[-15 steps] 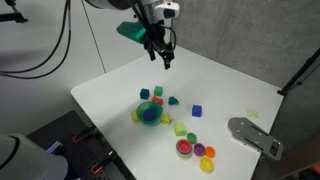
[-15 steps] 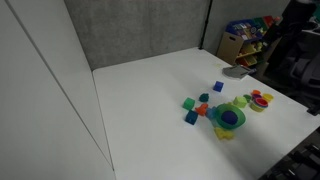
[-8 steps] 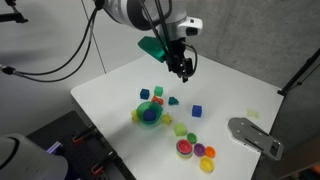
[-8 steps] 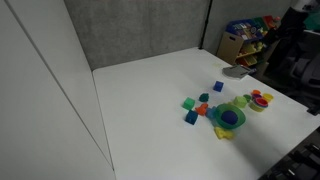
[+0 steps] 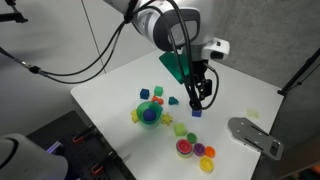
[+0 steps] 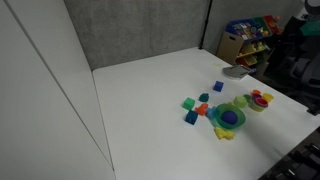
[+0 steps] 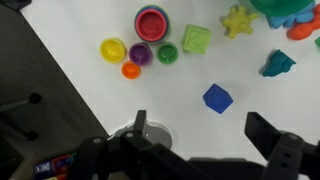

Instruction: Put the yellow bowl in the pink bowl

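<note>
The yellow bowl [image 7: 113,49] sits on the white table at the end of a cluster of small bowls, and also shows in an exterior view [image 5: 206,165]. The pink bowl [image 7: 152,22] stands close beside that cluster, empty, and shows in an exterior view [image 5: 185,147] too. My gripper [image 7: 203,130] is open and empty. It hangs above the table near a blue cube [image 7: 217,97], well short of both bowls. In an exterior view the gripper [image 5: 199,97] hovers over the middle of the table.
Purple [image 7: 140,53], green [image 7: 167,53] and orange [image 7: 131,70] small bowls crowd round the yellow bowl. A yellow-green block [image 7: 196,40] lies beside the pink bowl. A pile of toys [image 5: 149,112] and a grey plate [image 5: 255,136] are nearby. The table edge [image 7: 60,70] is close.
My gripper has swung from the back of the table forward and down to above the blue cube. The bowls and blocks have not moved.
</note>
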{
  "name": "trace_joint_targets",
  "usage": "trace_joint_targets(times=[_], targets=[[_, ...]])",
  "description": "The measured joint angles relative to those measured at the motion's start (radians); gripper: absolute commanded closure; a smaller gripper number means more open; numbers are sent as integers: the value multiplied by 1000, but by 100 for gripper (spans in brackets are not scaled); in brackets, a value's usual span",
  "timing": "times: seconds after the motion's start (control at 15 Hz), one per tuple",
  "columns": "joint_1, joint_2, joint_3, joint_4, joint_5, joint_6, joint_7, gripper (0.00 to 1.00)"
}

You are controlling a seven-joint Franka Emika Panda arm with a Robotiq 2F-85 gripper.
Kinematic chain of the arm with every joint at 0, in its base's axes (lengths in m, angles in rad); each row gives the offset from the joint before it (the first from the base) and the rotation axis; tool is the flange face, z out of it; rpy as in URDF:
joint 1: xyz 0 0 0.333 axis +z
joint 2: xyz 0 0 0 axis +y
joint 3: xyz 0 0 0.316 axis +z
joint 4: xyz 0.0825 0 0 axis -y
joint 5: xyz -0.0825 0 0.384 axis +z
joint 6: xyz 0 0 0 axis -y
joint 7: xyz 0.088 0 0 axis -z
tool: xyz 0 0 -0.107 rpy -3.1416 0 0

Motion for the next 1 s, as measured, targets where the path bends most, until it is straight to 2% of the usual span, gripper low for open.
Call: trace_joint_targets(times=[0.4, 0.8, 1.0], targets=[[-67, 83, -36, 52, 115, -23, -51, 0], [-68, 89, -35, 61, 124, -31, -51, 0], [-75, 113, -61, 59, 124, -21, -47, 0]])
